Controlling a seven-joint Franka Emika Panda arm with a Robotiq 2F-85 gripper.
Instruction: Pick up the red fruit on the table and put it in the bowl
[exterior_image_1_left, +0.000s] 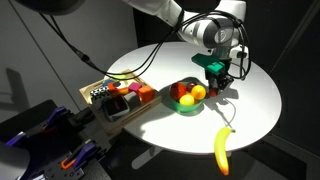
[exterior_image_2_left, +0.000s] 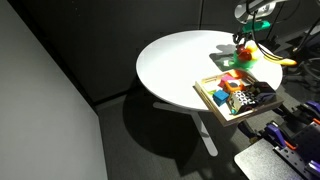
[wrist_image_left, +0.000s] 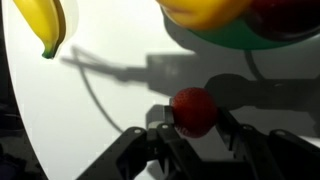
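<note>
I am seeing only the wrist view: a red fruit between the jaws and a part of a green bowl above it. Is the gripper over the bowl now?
Observer: No. In an exterior view the gripper, with the red fruit between its jaws, stands beside the bowl, not over it.
Operator: Is something standing on the other side of the bowl?
Observer: Yes, a square wooden tray with small objects in it, at the edge of the table.
Operator: And the banana, where does it lie?
Observer: The banana lies near the table's edge, apart from the bowl.
</note>
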